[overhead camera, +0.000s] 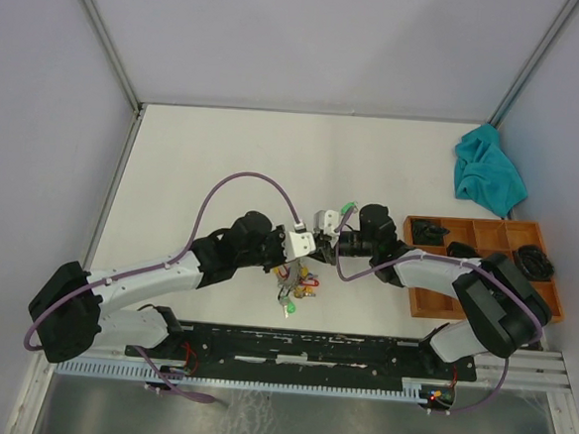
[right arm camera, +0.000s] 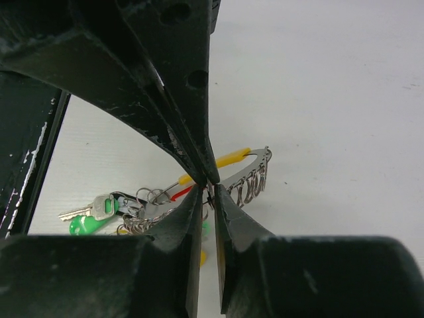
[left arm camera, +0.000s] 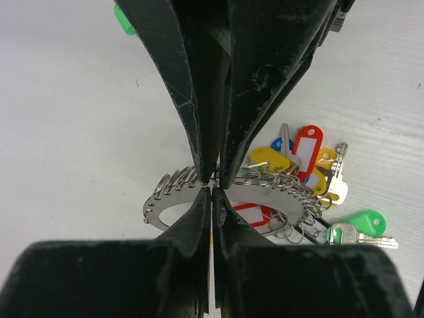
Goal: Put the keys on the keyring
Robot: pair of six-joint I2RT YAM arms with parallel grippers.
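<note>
Left wrist view: I note left gripper (left arm camera: 211, 191) clamped shut on keyring (left arm camera: 162, 207) rim. Right gripper (right arm camera: 209, 189) closing onto same ring's band. Ring sits between both arms, over table (overhead camera: 224, 163) near front edge, coloured tags bunched beneath.

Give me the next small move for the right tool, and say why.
Probably close the right tool fully on the keyring: its tips sit at the rim, but a firm grip isn't clear, while the left tool is shut on it, steadying it.
</note>
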